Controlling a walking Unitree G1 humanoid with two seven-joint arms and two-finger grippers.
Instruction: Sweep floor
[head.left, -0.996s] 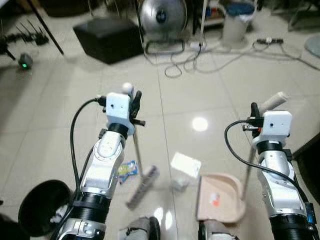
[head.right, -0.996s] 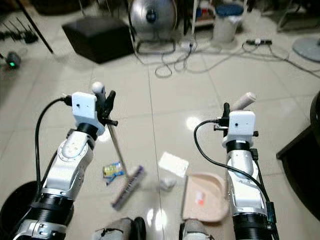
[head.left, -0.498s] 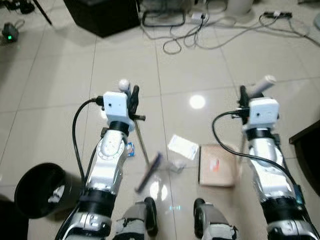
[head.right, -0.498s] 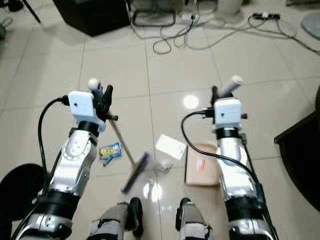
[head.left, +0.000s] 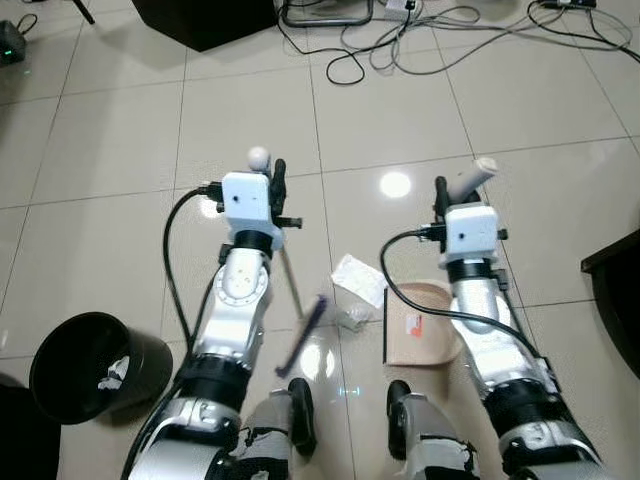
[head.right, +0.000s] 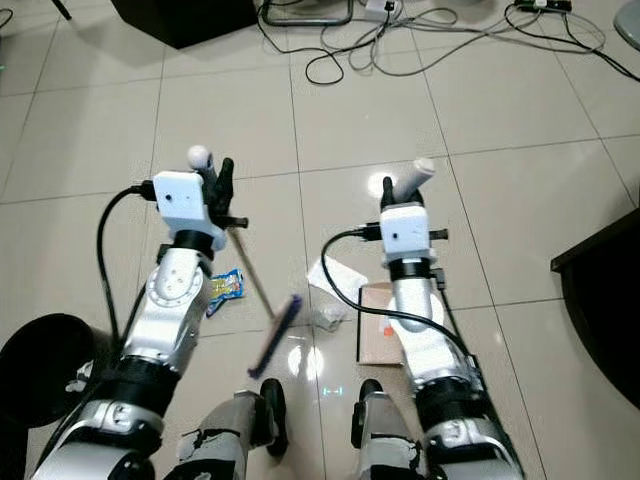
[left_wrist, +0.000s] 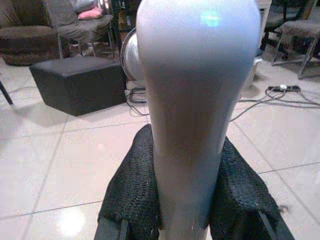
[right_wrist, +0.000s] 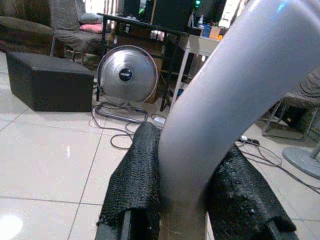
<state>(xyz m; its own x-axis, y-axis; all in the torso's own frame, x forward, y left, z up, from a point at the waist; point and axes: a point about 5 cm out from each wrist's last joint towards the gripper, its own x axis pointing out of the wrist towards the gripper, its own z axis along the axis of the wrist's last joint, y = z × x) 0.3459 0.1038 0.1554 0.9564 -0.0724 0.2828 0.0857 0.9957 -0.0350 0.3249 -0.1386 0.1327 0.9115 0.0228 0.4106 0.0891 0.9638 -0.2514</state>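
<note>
My left gripper (head.left: 272, 182) is shut on the top of a broom handle (head.left: 258, 157) that ends in a white knob. The thin stick slants down to the dark broom head (head.left: 303, 336), which is just above the floor in front of my left foot. My right gripper (head.left: 452, 192) is shut on the pale handle (head.left: 474, 177) of a beige dustpan (head.left: 420, 326), which rests on the tiles to the right of the broom. A white paper (head.left: 359, 280) and a small crumpled scrap (head.left: 352, 318) lie between broom and pan. A blue-yellow wrapper (head.right: 226, 286) lies by my left arm. In the wrist views, black fingers (left_wrist: 132, 186) and fingers (right_wrist: 137, 185) clamp the grey handles.
A black bin (head.left: 86, 361) holding some litter stands at the lower left. Cables (head.left: 400, 45) trail across the tiles at the top, beside a black box (head.left: 205, 12). A dark furniture edge (head.left: 615, 290) juts in at the right. My two feet (head.left: 292, 422) are at the bottom.
The camera has tilted down and the whole picture has shifted. The broom head has swung right, toward the paper and the dustpan. Both grippers keep their hold.
</note>
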